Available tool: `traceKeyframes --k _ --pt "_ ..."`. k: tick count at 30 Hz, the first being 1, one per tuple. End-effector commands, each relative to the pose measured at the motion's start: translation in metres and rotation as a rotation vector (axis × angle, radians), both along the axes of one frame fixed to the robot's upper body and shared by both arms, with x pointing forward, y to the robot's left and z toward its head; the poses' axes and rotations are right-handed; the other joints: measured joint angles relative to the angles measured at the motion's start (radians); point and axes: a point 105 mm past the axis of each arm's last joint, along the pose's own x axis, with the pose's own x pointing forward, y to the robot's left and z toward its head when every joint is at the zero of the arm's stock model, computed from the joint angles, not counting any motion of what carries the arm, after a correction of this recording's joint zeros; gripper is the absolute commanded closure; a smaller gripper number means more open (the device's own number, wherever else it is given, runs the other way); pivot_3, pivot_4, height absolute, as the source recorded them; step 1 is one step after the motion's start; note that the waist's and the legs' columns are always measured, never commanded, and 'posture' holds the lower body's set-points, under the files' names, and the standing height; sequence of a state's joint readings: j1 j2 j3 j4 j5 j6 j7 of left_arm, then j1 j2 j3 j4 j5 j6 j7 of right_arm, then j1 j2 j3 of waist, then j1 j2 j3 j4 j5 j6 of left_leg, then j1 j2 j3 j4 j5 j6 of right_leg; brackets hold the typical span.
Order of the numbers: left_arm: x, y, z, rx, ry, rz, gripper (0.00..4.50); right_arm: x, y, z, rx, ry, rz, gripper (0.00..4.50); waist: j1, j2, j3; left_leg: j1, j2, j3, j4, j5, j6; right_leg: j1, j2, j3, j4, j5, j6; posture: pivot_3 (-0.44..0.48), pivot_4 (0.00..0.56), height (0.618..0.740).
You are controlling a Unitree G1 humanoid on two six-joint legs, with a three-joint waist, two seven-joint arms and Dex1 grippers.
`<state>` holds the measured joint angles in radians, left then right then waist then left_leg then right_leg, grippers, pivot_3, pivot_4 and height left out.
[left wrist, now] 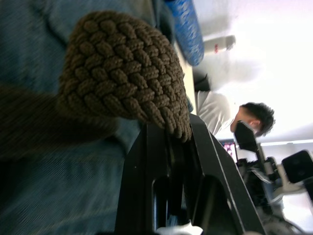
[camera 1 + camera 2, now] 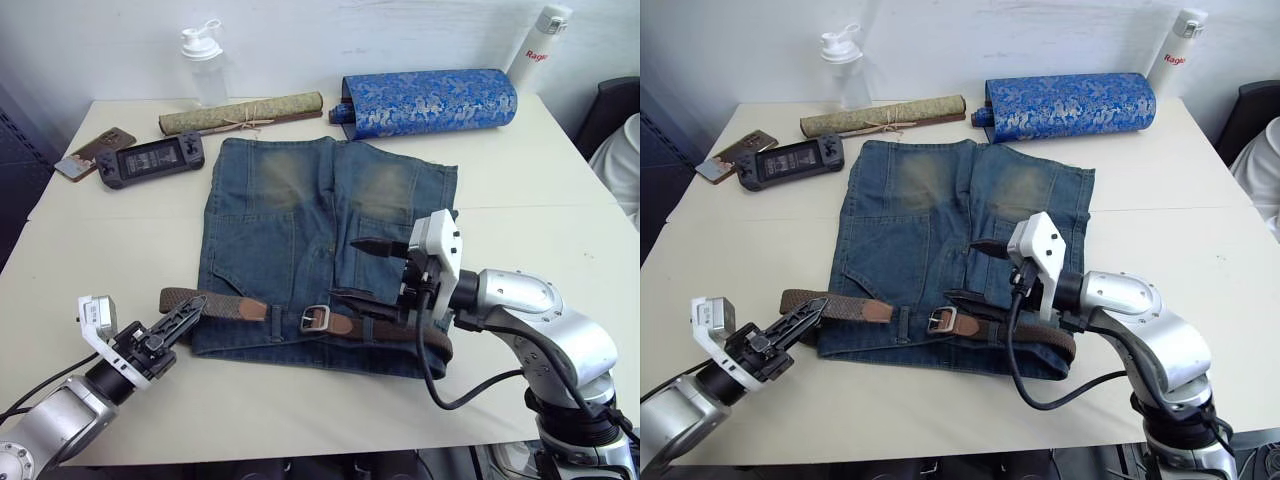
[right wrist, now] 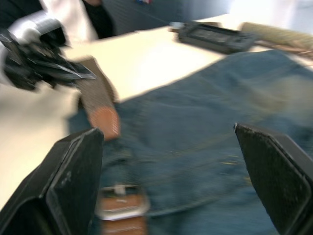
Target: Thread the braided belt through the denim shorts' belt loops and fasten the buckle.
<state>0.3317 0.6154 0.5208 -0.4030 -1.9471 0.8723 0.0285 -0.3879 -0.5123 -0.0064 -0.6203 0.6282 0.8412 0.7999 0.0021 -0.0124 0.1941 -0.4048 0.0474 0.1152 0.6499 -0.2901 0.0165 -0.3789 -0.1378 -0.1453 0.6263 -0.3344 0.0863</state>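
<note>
Centrally, the right end effector (image 2: 372,270) hovers with its two black fingers spread wide apart, holding nothing, above the right leg of the denim shorts (image 2: 320,250); its lower finger lies just beside the buckle (image 2: 315,319). At lower left, the left end effector (image 2: 176,323) is clenched on the woven free end of the braided belt (image 2: 215,304), as the left wrist view confirms, where the braid (image 1: 122,73) sits pinched between the black fingers (image 1: 146,176). From that grip the belt runs rightward across the waistband, which faces the robot, to a tan leather tab (image 2: 252,311), short of the unfastened silver buckle, whose own strap runs on along the band to the shorts' right edge. One of the belt loops (image 2: 278,321) sits empty just left of the buckle. Outward on the cream bench (image 2: 120,240) lie the shorts, legs pointing away; beyond them rest a blue patterned brocade roll (image 2: 430,102), an olive rolled scroll (image 2: 240,113), a clear bottle (image 2: 203,60), a white bottle (image 2: 540,40), a dark handheld console (image 2: 152,158) and a phone (image 2: 95,152).
</note>
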Motion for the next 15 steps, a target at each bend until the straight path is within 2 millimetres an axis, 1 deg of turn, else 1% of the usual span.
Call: traceKeyframes --k 1,4,8,11,15 --pt "-0.004 0.004 -0.017 0.088 0.037 -0.02 4.5 -0.013 -0.001 0.005 -0.006 0.03 0.058 0.02 -0.003 0.0 0.0 0.0 0.0 0.0 -0.001 0.0 0.0 0.0 0.0 0.0 0.0 0.0 0.0 0.0 0.15 0.717" --pt "-0.004 0.001 -0.022 0.125 0.04 -0.038 4.5 -0.015 -0.001 0.005 -0.001 0.048 0.06 0.02 -0.007 0.001 0.001 0.0 0.0 0.004 -0.002 0.001 -0.002 -0.002 0.0 0.0 -0.001 0.0 0.0 0.0 0.15 0.717" --pt "-0.001 -0.001 -0.03 0.251 0.034 -0.044 4.5 -0.017 0.0 0.006 0.006 0.056 0.055 0.02 -0.005 0.001 0.001 -0.001 0.0 0.005 -0.002 0.001 -0.003 -0.003 0.0 0.0 -0.001 0.0 0.0 0.0 0.15 0.717" --pt "0.001 -0.005 -0.031 0.314 0.012 -0.051 4.5 -0.017 0.001 0.008 0.019 0.06 0.053 0.02 -0.005 0.001 0.001 -0.001 0.0 0.006 -0.001 0.001 -0.003 -0.003 0.0 0.0 -0.001 0.0 0.0 0.0 0.15 0.717" --pt "0.008 -0.002 -0.025 0.347 -0.024 -0.006 4.5 -0.018 0.002 0.008 0.022 0.066 0.05 0.02 -0.004 0.001 0.001 -0.001 0.0 0.006 -0.001 0.002 -0.003 -0.003 0.0 0.001 0.0 0.0 0.001 0.0 0.15 0.717"
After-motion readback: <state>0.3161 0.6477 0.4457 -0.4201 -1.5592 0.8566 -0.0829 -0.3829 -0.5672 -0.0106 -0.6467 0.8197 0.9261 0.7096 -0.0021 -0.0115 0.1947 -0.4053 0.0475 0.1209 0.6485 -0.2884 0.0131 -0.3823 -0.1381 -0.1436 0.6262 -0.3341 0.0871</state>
